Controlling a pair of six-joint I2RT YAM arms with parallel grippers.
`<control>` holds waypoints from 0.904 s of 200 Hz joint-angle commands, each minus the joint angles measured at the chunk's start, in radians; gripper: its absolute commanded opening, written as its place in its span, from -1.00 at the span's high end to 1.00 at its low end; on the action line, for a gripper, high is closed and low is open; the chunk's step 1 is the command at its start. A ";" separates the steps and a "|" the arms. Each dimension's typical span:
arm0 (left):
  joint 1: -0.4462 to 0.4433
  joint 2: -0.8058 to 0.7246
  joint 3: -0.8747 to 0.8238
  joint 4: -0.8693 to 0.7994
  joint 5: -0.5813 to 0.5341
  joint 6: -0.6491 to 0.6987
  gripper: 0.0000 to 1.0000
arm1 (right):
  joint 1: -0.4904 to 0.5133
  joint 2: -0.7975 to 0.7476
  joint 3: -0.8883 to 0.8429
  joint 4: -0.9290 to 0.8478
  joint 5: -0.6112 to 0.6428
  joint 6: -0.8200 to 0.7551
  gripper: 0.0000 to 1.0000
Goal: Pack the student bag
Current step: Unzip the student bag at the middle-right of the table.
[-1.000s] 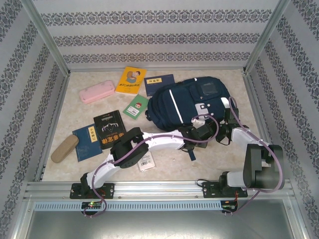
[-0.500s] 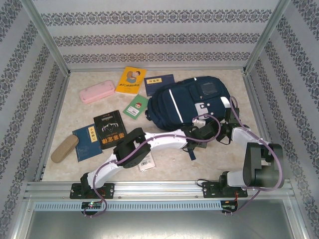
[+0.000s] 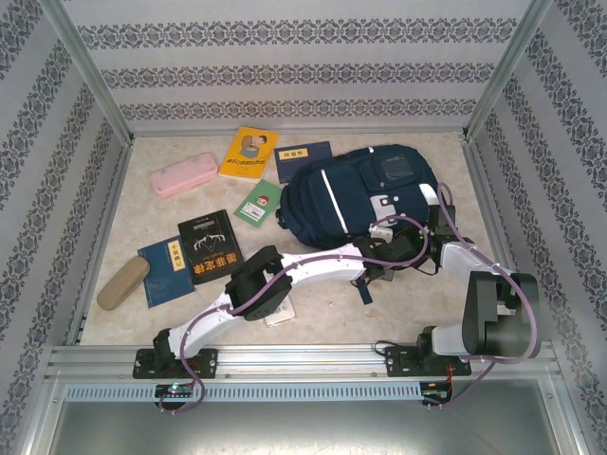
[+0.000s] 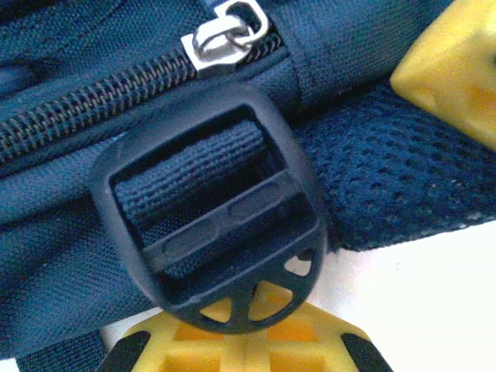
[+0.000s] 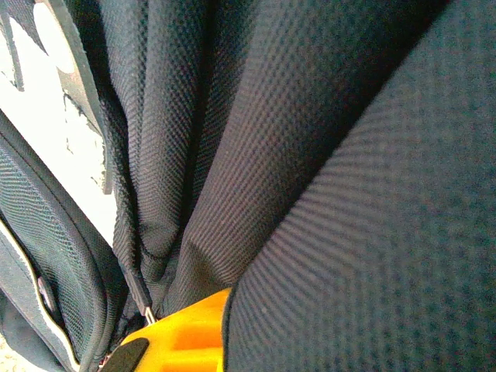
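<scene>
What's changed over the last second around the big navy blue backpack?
The left arm's elbow slid right, and the left gripper pushed closer against the near edge of the navy blue fabric backpack. It just closed on a strap buckle there; no visible release. The right gripper, the backpack, the pink rectangular case and the black book stayed put.
</scene>
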 commanded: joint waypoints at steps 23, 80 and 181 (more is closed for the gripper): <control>0.024 -0.054 -0.152 0.008 -0.047 0.005 1.00 | 0.005 -0.010 0.026 0.004 -0.027 -0.010 1.00; 0.072 -0.228 -0.415 0.070 -0.024 -0.054 1.00 | -0.021 -0.004 0.044 -0.019 -0.011 -0.037 1.00; 0.163 -0.449 -0.739 0.132 0.006 -0.084 1.00 | -0.082 0.007 0.074 -0.047 0.002 -0.091 1.00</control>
